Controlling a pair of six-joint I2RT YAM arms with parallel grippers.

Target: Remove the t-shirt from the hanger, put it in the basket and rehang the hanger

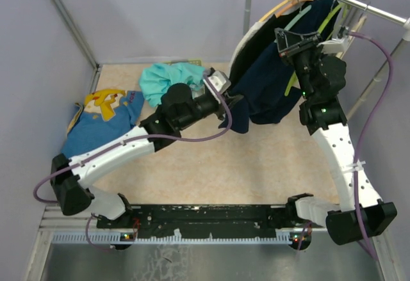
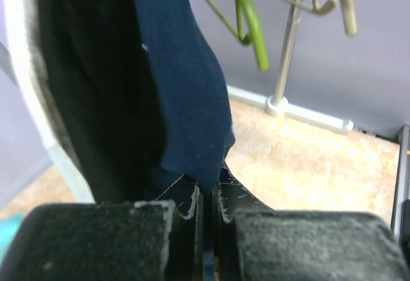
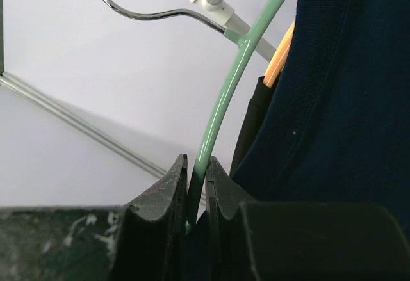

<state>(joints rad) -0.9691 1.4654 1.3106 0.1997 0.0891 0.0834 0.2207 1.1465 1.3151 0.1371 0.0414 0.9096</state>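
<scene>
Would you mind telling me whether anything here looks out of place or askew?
Yes: the navy t-shirt hangs skewed, its lower corner pulled sideways by the left gripper. A teal shirt lies crumpled on the table, and a blue shirt with a yellow print lies rumpled at its left edge.

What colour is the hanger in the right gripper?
The thin hanger is pale mint green, clearest in right wrist view.

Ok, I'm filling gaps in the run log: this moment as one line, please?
left gripper: shut on navy t-shirt hem | right gripper: shut on mint-green hanger | t-shirt: not yet off
</scene>
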